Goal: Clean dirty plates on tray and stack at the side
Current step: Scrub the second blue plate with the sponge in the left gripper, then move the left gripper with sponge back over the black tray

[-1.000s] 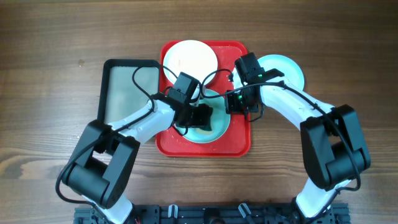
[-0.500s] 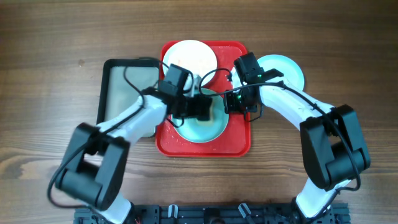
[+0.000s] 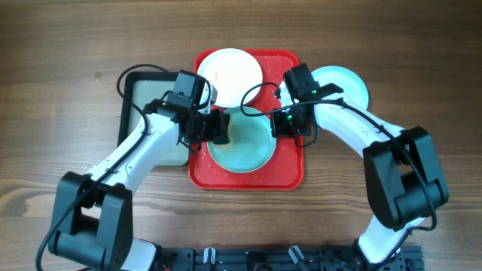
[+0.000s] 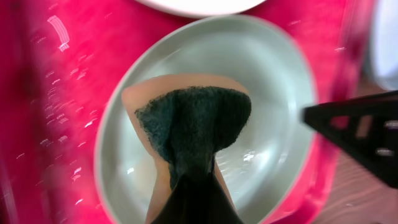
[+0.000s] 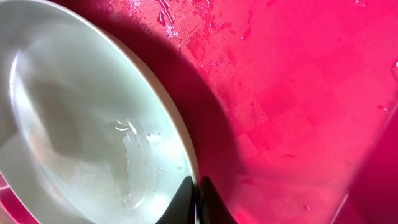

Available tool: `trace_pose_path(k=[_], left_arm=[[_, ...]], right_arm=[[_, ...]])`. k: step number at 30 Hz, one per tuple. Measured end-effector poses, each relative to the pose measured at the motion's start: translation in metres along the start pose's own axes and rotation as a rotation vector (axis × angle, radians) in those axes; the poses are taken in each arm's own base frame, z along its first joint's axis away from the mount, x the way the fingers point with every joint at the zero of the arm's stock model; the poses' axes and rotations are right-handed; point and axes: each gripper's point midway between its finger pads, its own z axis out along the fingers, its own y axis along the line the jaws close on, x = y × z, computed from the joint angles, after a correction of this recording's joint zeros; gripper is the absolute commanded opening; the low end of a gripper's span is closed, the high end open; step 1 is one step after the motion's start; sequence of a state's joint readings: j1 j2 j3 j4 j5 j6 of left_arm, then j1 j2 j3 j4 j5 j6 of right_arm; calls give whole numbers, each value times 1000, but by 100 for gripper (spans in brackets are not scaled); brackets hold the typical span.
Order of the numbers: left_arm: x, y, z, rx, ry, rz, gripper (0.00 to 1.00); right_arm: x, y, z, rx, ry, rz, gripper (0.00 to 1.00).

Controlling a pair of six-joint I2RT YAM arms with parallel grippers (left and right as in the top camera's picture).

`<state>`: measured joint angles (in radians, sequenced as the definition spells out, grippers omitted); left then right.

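- Near the middle of the wooden tabletop (image 3: 60,45): the red tray (image 3: 290,172), glistening with drops of water in both wrist views.
- At the far end of the tray: the white plate (image 3: 230,70), lying flat.
- In the near half of the tray: a turquoise plate (image 3: 242,149), wet inside, with streaks and beads of water in the right wrist view.
- Just right of the tray, on the bare tabletop: a second turquoise plate (image 3: 352,81), partly hidden under the right arm (image 3: 354,132).
- Left of the red tray, right up against its edge: a dark tray (image 3: 151,98) with a raised black rim and a pale inside.
- Clamped tight in the left hand (image 3: 218,126): a sponge (image 4: 193,121), tan with a dark green scouring face, pinched at its lower end and fanning out wider above.
- In the left wrist view, held over the bowl of the turquoise plate; touching the plate or hanging just above it, cannot tell.
- From overhead, set at the left rim of that same plate, inside the red tray.
- Pinched closed on the right rim of the turquoise plate: the right hand (image 5: 198,199), fingertips meeting on the pale edge.
- Under that rim, on the tray floor: a broad dark shadow along the plate's curve.
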<state>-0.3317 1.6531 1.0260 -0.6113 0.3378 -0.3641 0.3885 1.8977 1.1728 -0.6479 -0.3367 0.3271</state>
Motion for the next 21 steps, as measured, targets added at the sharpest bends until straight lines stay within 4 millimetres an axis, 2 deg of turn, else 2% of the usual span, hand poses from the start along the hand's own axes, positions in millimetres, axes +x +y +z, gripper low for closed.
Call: trace_pose_path(k=[5,13,21], left_arm=[[3,12,5,-60,12,-2,4],[3,18,14,-66,-8,5,4],[15,12,24,-67,15,39,4]], right_arm=[[0,1,0,-1,-1,-2,4],[0,1,0,-1,-1,-2,4],[0,1,0,-1,-1,-2,4]])
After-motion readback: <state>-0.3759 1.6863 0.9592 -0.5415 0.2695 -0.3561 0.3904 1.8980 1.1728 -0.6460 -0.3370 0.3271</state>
